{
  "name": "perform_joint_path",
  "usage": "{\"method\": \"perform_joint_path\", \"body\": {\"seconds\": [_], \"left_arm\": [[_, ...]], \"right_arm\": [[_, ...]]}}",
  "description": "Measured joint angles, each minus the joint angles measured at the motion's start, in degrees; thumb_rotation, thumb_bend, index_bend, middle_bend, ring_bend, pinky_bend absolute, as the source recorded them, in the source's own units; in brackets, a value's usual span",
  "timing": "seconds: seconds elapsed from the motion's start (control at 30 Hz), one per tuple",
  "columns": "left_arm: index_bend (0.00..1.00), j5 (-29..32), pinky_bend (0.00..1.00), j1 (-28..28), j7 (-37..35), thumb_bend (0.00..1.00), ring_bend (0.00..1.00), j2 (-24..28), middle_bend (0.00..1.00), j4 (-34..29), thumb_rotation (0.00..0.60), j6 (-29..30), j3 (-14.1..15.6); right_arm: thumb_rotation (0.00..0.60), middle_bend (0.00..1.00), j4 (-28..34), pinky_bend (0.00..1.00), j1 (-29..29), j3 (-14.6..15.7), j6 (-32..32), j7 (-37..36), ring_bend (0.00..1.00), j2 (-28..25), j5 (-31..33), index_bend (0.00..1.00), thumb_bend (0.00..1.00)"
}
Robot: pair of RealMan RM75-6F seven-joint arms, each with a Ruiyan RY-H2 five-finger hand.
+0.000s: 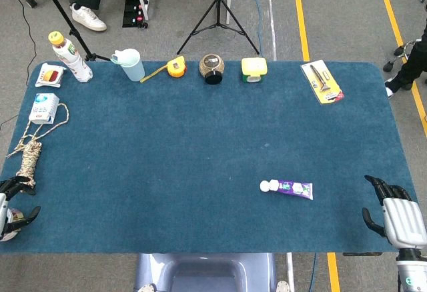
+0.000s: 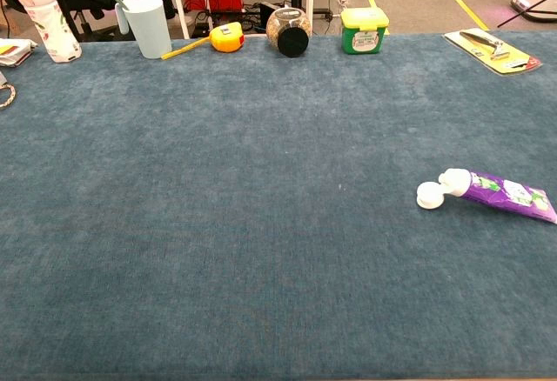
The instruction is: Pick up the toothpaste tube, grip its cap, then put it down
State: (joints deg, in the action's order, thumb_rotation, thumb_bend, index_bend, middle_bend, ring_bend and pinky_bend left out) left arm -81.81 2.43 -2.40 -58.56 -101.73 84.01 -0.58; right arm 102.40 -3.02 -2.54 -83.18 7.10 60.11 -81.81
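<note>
A purple toothpaste tube (image 1: 295, 189) (image 2: 508, 195) lies flat on the blue table cover, right of centre near the front, pointing left. Its white flip cap (image 1: 268, 186) (image 2: 430, 194) hangs open at the left end. My right hand (image 1: 394, 217) hovers at the table's front right corner, well right of the tube, fingers apart and holding nothing. My left hand (image 1: 12, 209) sits at the front left corner, far from the tube, fingers spread and empty. Neither hand appears in the chest view.
Along the back edge stand a drink bottle (image 1: 69, 55), a pale blue jug (image 1: 129, 64), a yellow tape measure (image 1: 175, 67), a round jar (image 1: 211, 68), a green-yellow box (image 1: 254, 69) and a carded tool (image 1: 322, 82). A rope bundle (image 1: 28, 159) and small packet (image 1: 44, 107) lie at left.
</note>
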Motion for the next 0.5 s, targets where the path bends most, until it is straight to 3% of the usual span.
{"method": "perform_joint_path", "body": {"seconds": [0.5], "left_arm": [[0.45, -1.57, 0.28, 0.79, -0.83, 0.25, 0.26, 1.18, 0.29, -0.93, 0.6, 0.02, -0.81]], "right_arm": [[0.6, 0.22, 0.24, 0.19, 0.21, 0.09, 0.16, -2.27, 0.28, -0.06, -0.39, 0.15, 0.46]]}}
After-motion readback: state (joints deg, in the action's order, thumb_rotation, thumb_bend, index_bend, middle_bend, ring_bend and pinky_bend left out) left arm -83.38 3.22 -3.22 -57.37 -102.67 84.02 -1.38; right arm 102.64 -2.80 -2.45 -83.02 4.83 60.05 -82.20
